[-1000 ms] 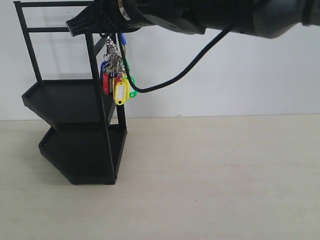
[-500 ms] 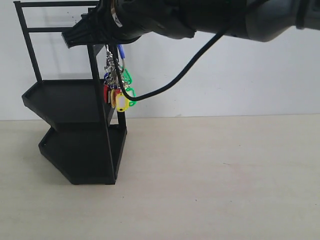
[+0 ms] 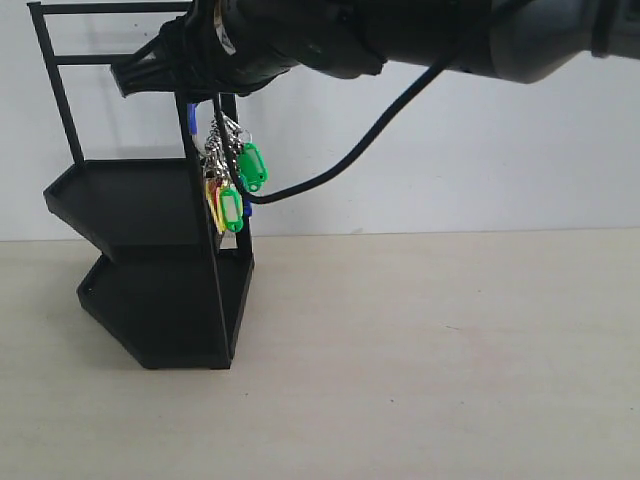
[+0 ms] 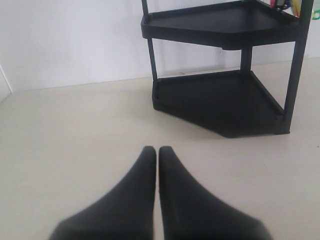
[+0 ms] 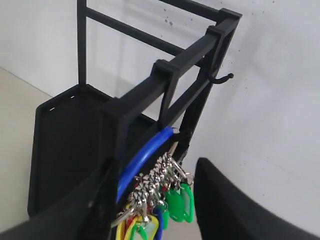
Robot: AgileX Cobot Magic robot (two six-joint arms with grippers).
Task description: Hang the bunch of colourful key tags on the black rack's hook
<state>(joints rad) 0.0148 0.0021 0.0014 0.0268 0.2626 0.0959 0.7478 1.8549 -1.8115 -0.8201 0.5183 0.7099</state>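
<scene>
Plastic tags on loose rings: the colourful key tag bunch (image 3: 230, 185) looks light and swingy, best held by its blue loop (image 5: 145, 160). It hangs at the black rack (image 3: 130, 200), tabletop's (image 3: 450, 350) far-left corner, between the spread jaws of the right end effector (image 5: 155, 177); left end effector (image 4: 157, 150) closed, empty.

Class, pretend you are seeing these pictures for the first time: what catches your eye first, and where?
The colourful key tag bunch dangles beside a front upright of the black rack, just beneath the right gripper at the exterior view's upper left. The tall rack stands at the left of the pale table.
</scene>
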